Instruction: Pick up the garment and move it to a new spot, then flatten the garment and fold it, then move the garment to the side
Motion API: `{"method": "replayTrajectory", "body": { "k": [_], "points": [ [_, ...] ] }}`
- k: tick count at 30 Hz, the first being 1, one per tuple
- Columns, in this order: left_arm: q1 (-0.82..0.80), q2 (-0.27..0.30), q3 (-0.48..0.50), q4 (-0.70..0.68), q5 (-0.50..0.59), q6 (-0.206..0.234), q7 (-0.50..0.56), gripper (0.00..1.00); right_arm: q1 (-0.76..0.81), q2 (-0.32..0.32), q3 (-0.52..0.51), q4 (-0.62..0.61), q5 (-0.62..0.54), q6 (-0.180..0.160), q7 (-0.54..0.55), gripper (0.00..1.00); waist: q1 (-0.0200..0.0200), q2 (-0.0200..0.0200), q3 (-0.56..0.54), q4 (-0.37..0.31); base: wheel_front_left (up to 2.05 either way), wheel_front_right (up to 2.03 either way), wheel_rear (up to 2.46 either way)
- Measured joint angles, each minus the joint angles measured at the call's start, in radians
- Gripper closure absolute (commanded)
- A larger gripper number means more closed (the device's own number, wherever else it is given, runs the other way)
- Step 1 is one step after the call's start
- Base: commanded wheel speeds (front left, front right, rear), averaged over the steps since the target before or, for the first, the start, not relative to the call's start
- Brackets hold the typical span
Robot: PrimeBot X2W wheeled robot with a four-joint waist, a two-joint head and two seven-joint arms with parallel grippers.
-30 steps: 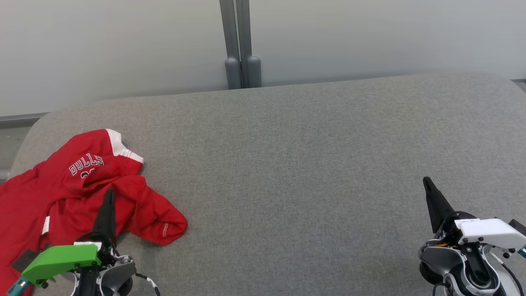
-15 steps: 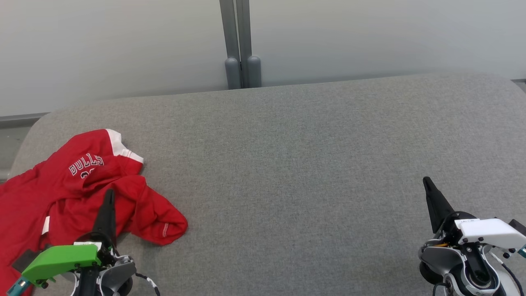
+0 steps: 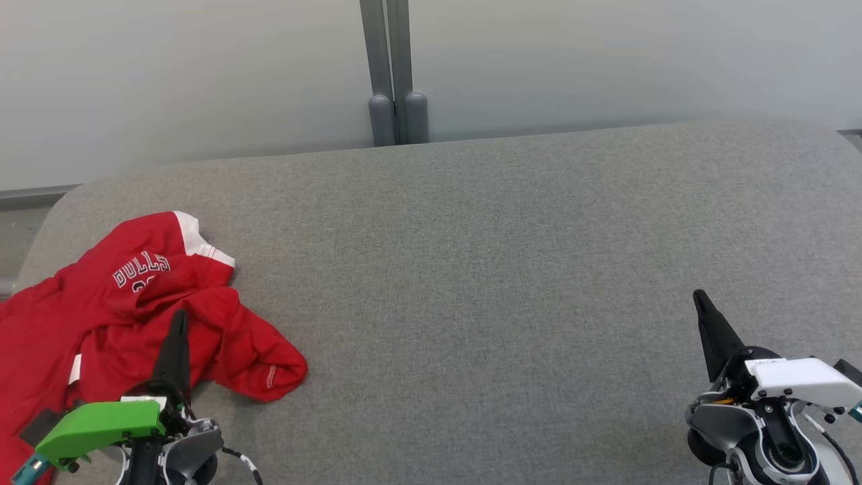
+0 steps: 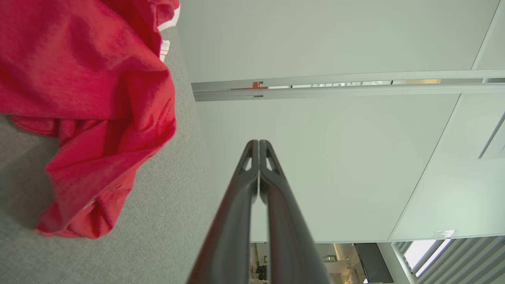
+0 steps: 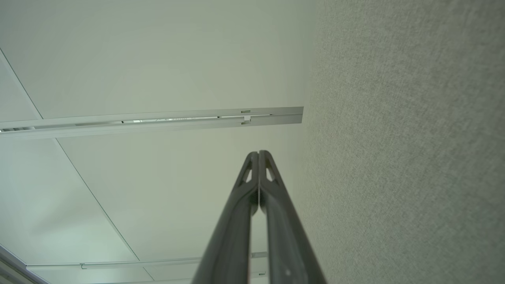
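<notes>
Red garment (image 3: 121,316) crumpled, grey padded surface (image 3: 485,283), pale wall (image 3: 606,60)

Garment (image 3: 101,316) cut off at left edge; lettering (image 3: 140,269) partly folded under; left tool (image 3: 179,316) overlaps it.

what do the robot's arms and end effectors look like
The left end effector has long dark tapering fingers slotted near the tips, a green wrist cover and a black-and-white striped cable. The right end effector matches, with a white cover.
</notes>
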Motion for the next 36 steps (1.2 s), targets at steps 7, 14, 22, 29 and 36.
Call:
{"method": "replayTrajectory", "body": {
  "k": [7, 14, 22, 29, 36],
  "points": [
    [0.000, 0.000, 0.000, 0.000, 0.000, 0.000, 0.000, 1.00, 0.000, 0.000, 0.000, 0.000, 0.000, 0.000, 0.000, 1.00, 0.0000, 0.0000, 0.000, 0.000, 0.00, 0.00, 0.00],
    [0.000, 0.000, 0.000, 0.000, 0.000, 0.000, 0.000, 1.00, 0.000, 0.000, 0.000, 0.000, 0.000, 0.000, 0.000, 1.00, 0.0000, 0.0000, 0.000, 0.000, 0.00, 0.00, 0.00],
    [0.000, 0.000, 0.000, 0.000, 0.000, 0.000, 0.000, 1.00, 0.000, 0.000, 0.000, 0.000, 0.000, 0.000, 0.000, 1.00, 0.0000, 0.0000, 0.000, 0.000, 0.00, 0.00, 0.00],
    [0.000, 0.000, 0.000, 0.000, 0.000, 0.000, 0.000, 1.00, 0.000, 0.000, 0.000, 0.000, 0.000, 0.000, 0.000, 1.00, 0.0000, 0.0000, 0.000, 0.000, 0.00, 0.00, 0.00],
    [0.000, 0.000, 0.000, 0.000, 0.000, 0.000, 0.000, 1.00, 0.000, 0.000, 0.000, 0.000, 0.000, 0.000, 0.000, 1.00, 0.0000, 0.0000, 0.000, 0.000, 0.00, 0.00, 0.00]
  ]
}}
